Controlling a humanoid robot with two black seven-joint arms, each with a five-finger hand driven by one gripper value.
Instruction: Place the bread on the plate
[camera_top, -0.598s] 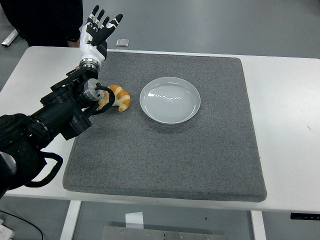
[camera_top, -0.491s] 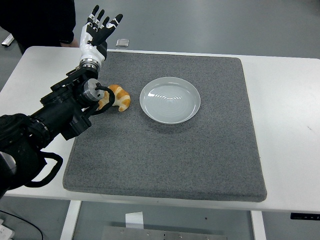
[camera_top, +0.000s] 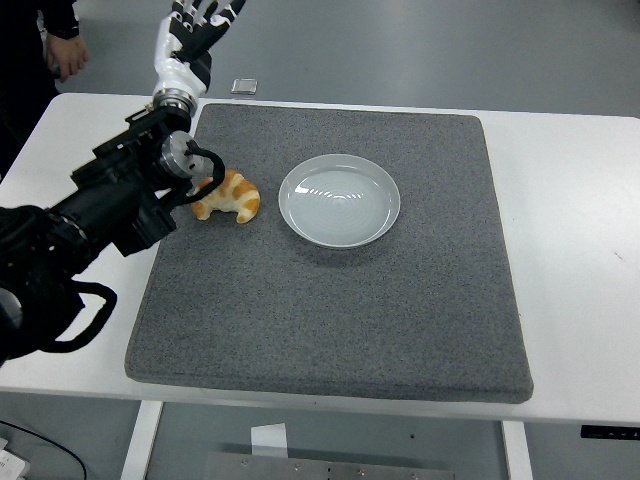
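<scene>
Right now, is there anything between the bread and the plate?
No. In the head view, only a narrow strip of bare grey mat separates the bread from the plate; they lie apart, side by side.

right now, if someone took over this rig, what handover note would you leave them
Left hand: raised above the mat's far left corner, fingers spread, holding nothing. Right arm: not in view.
Bread: a croissant lying on the grey mat, left of the plate and apart from it, partly behind the left forearm.
Plate: white, on the mat, nothing on it.
A person's hand shows at the top left corner.
Done: nothing; the bread is not grasped.
Left: bring the hand down to the bread, grasp it, carry it right, set it on the plate.
</scene>
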